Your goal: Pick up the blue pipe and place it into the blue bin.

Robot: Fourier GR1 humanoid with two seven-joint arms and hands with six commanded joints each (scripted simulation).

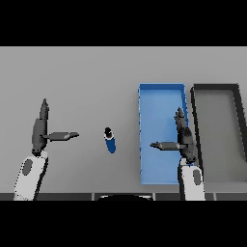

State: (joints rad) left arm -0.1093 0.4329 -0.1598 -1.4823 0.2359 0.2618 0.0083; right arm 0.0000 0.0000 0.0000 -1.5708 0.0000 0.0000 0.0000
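text: none readable | labels: none | numbers: none

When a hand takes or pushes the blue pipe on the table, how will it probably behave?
The blue pipe looks short and round, lying free on the grey table, so a side push would probably make it roll. It looks straight and solid, so it is likely stiff. Its smooth surface may slip between the fingers, so a grip across its middle seems safest.
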